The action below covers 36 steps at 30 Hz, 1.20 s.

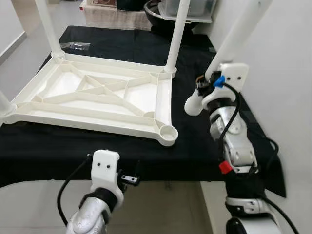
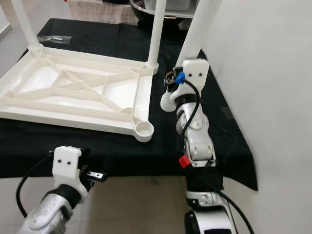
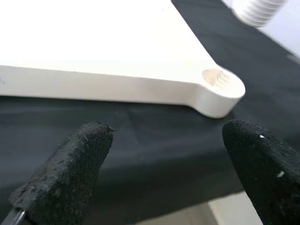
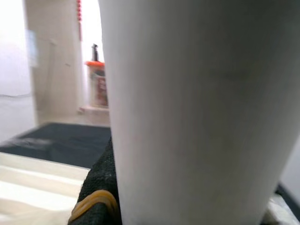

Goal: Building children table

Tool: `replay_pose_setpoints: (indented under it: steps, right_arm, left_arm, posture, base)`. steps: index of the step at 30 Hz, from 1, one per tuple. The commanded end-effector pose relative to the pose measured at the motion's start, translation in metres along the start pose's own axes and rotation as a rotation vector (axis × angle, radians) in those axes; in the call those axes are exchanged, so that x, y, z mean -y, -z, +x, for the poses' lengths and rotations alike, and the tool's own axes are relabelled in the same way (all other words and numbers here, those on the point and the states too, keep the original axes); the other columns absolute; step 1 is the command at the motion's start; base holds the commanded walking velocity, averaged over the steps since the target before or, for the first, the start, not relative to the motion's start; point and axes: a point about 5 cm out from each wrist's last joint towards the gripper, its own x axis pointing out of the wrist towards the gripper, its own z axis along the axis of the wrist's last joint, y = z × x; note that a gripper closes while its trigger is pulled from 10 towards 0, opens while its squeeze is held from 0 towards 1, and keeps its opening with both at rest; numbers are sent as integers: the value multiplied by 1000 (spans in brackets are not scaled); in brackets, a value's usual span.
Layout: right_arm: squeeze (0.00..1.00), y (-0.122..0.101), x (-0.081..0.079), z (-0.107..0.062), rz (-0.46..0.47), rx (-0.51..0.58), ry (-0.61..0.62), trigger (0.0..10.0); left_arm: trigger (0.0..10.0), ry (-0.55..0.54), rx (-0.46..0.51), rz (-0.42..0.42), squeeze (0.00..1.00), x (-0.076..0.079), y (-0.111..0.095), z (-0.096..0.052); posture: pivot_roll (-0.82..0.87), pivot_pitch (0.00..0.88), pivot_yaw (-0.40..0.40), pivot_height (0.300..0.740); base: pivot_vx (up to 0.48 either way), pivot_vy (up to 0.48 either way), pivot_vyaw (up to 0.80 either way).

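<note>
A white plastic tabletop [image 1: 97, 97] lies upside down on a black cloth [image 1: 58, 151]. Legs stand in its far left socket [image 1: 51, 29], far right socket [image 1: 178, 34] and left near corner [image 1: 4, 105]. The near right socket [image 1: 168, 130] is empty. My right gripper [image 1: 204, 88] is shut on a loose white leg [image 1: 239, 34], held tilted just right of the tabletop, its lower end [image 1: 192, 106] above the cloth. The leg also looms close in the right wrist view [image 4: 187, 112]. My left gripper [image 3: 168, 136] is open, low before the cloth's front edge, facing the empty corner [image 3: 220, 89].
A small plastic bag [image 1: 75, 46] lies on the cloth behind the tabletop. A dark bowl [image 1: 158, 17] and a clear container [image 1: 187, 7] stand at the back. A white wall [image 1: 282, 73] runs close along the right side. Pale floor [image 1: 170, 204] shows below the cloth.
</note>
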Motion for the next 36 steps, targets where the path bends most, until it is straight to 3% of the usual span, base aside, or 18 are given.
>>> replay_pose_setpoints:
  steps: [1, 10, 11, 12, 14, 16, 17, 19, 20, 22, 23, 25, 26, 29, 36]
  right_arm:
    - [0, -2, -3, 2, 23, 6, -9, 10000]
    - [0, -13, 6, 24, 87, 14, -23, 10000]
    - [0, -16, 6, 28, 99, 22, -51, 10000]
    - [0, -17, 3, 35, 184, -8, -145, 10000]
    - [0, -17, 3, 35, 184, -8, -145, 10000]
    - [0, -15, -1, 43, 196, -54, -276, 10000]
    - [0, -15, -1, 43, 196, -54, -276, 10000]
    - [0, -7, -2, 47, 167, -135, -454, 10000]
    - [0, -7, -2, 47, 167, -135, -454, 10000]
    - [0, -2, -5, 48, 207, -200, -636, 10000]
    - [0, -2, -5, 48, 207, -200, -636, 10000]
    - [0, 0, -10, 47, 248, -239, -815, 10000]
    - [0, 0, -10, 47, 248, -239, -815, 10000]
    - [0, -10, -17, 46, 363, -161, -1031, 10000]
    - [0, -18, -18, 50, 462, -106, -1175, 10000]
  left_arm:
    - [10000, -1, -22, -3, 0, -1, 5, -1]
    - [10000, 4, -30, 3, 0, 0, 4, -1]
    - [10000, 0, -31, -1, 0, 0, 5, -1]
    - [10000, -1, -29, -1, 0, 1, 5, -1]
    - [10000, -1, -29, -1, 0, 1, 5, -1]
    - [10000, -11, -31, -2, 0, 0, 5, -3]
    - [10000, -11, -31, -2, 0, 0, 5, -3]
    - [10000, 7, -31, -18, 0, 2, 4, -5]
    - [10000, 7, -31, -18, 0, 2, 4, -5]
    - [10000, 54, -25, -41, 0, 5, 2, -9]
    - [10000, 54, -25, -41, 0, 5, 2, -9]
    - [10000, 77, -20, -55, 0, 7, 0, -13]
    - [10000, 77, -20, -55, 0, 7, 0, -13]
    - [10000, 91, -28, -51, 0, 9, -1, -17]
    - [10000, 83, -45, -54, 0, 9, -1, -27]
  posture:
    - [120, 87, -110, 740]
    - [119, 107, -96, 740]
    - [120, 108, -104, 740]
    - [125, 111, -113, 740]
    - [125, 111, -113, 740]
    - [119, 117, -108, 740]
    - [119, 117, -108, 740]
    - [120, 124, -114, 740]
    - [120, 124, -114, 740]
    - [118, 138, -117, 740]
    - [118, 138, -117, 740]
    - [122, 154, -122, 740]
    - [122, 154, -122, 740]
    - [149, 174, -131, 740]
    - [176, 197, -140, 740]
  base:
    - [0, 0, 0]
    - [0, 0, 0]
    - [0, 0, 0]
    - [0, 0, 0]
    - [0, 0, 0]
    - [0, 0, 0]
    - [0, 0, 0]
    - [0, 0, 0]
    - [0, 0, 0]
    - [0, 0, 0]
    - [0, 0, 0]
    - [0, 0, 0]
    - [0, 0, 0]
    - [0, 0, 0]
    - [0, 0, 0]
